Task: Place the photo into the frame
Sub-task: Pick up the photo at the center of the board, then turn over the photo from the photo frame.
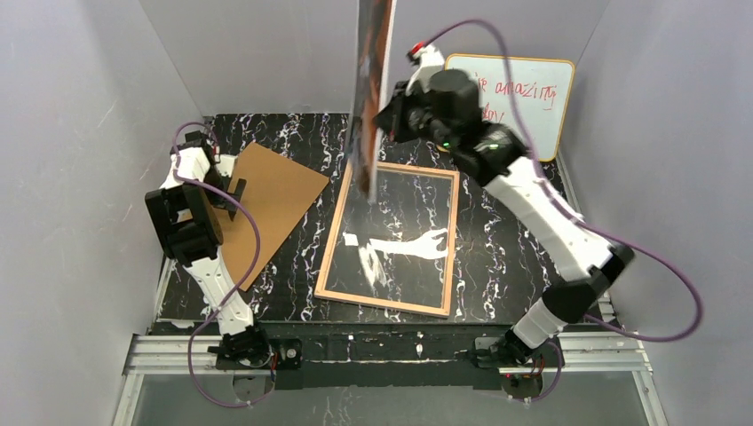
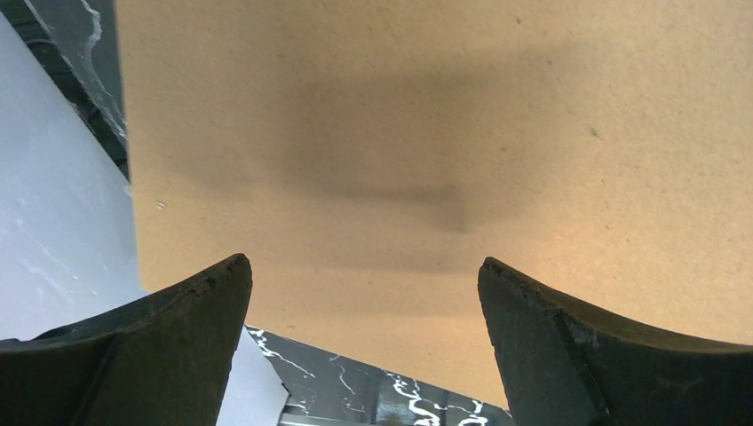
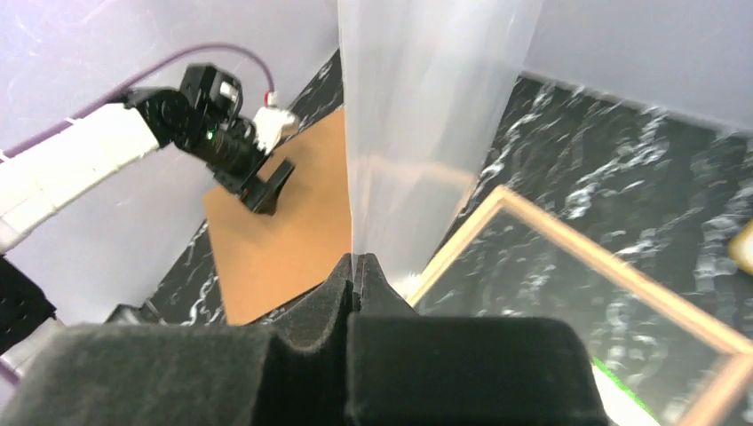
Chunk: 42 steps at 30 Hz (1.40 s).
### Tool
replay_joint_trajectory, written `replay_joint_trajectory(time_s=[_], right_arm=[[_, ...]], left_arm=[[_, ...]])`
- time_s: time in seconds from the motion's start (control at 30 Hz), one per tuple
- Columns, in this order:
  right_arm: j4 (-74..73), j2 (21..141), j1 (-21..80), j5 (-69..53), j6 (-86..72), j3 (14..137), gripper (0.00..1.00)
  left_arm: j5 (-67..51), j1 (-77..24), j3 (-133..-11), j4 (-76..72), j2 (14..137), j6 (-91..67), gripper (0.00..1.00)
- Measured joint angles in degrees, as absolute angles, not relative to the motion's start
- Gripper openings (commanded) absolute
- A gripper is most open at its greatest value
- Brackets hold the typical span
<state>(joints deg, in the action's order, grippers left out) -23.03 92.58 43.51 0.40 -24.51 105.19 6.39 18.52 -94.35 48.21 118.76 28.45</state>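
Table [image 1: 497, 235] centre holds the frame [image 1: 333, 229] flat, long axis near to far. Photo [image 1: 373, 71] hangs on edge above its far-left corner, pinched in the right gripper [image 3: 356, 271]; it likely must tip flat rightward. Left gripper [image 2: 362, 266] gapes empty over the board [image 2: 400, 106], further left.

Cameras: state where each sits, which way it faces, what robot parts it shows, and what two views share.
Top external: above and behind the bases, looking down at the table; shows both arms, frame, upright photo.
Left wrist: on the left arm, facing down; left gripper open over the brown board.
Right wrist: on the right arm, facing the left arm; right gripper shut on the photo.
Shared: top external and right wrist both show brown board and frame.
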Motion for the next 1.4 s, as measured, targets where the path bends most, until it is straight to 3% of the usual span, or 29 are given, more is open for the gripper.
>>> replay_joint_trajectory(time_s=[0.23, 0.4, 0.67, 0.93, 1.4], right_arm=[[-50.2, 89.3, 46.0, 15.2, -13.8, 127.7, 0.01], [-65.7, 92.0, 49.5, 24.7, -13.4, 124.4, 0.01], [-76.3, 106.0, 53.6, 30.5, -15.7, 116.2, 0.01], [-76.4, 111.6, 59.3, 22.6, -17.0, 118.8, 0.01], [-59.9, 118.9, 60.8, -2.5, -27.1, 114.7, 0.01]], left_arm=[[4.1, 18.5, -90.1, 48.1, 116.4, 27.9, 0.98], [3.3, 18.5, -88.8, 47.8, 115.8, 27.9, 0.98], [2.5, 18.5, -87.7, 47.2, 115.0, 27.9, 0.98], [2.5, 18.5, -86.5, 46.2, 114.9, 27.8, 0.98], [2.5, 18.5, -84.4, 44.2, 114.8, 27.3, 0.98]])
